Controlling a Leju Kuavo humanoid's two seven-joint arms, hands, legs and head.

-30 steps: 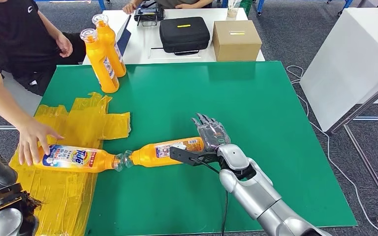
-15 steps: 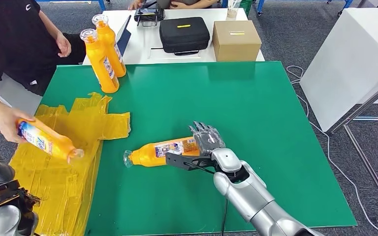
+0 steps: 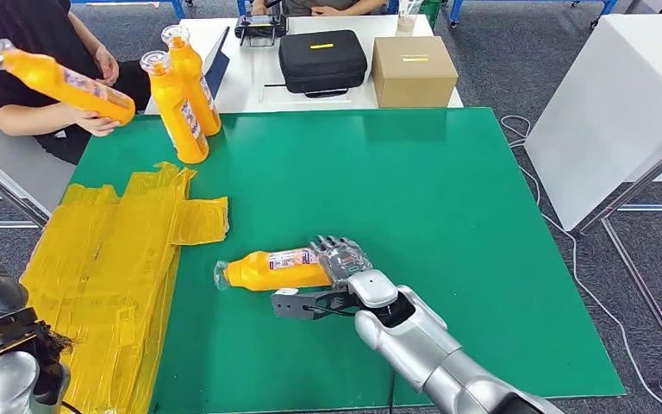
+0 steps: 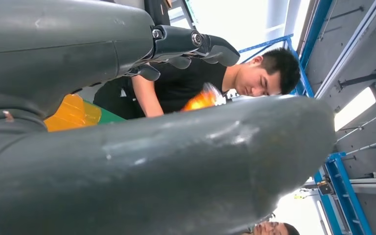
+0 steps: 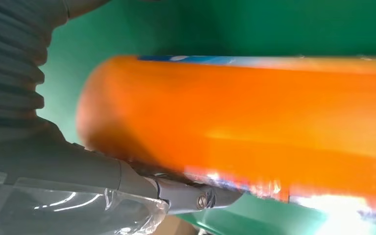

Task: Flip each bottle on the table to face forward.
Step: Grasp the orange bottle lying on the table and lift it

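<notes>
At the lower left of the head view the robot's left hand point(image 3: 9, 379) is held up well above the tabletop, off its edge; whether its fingers are spread or curled I cannot tell from there, and in the left wrist view they point(image 4: 196, 44) lie dark and loosely bent with nothing between them, as far as that close, crowded picture allows. A crumpled sheet of yellow plastic film point(image 3: 112, 259) covers the left part of the green tabletop point(image 3: 448, 198). Up at the far left a person's hand point(image 3: 95, 121) holds a long orange plastic bottle point(image 3: 56, 82) in the air, tilted, cap toward the upper left. Just right of it, two upright orange plastic bottles with clear caps point(image 3: 181, 95) stand side by side at the far left corner of the green surface, labels turned to the right.

Near the front middle, a fourth orange bottle with a white printed label point(image 3: 276, 269) lies on its side on the green, long axis running left to right, its clear cap pointing left and its base to the right. The right hand point(image 3: 340, 263) reaches in from the lower right on its silver arm, palm down over the bottle's base end, fingers point(image 3: 332, 250) curved over the top and the thumb below, gripping it. In the right wrist view a green gap shows between the orange body point(image 5: 245, 117) and the palm.

Behind the green surface a white table carries a black zipped case point(image 3: 322, 60) and, to its right, a closed brown cardboard box point(image 3: 414, 71).
</notes>
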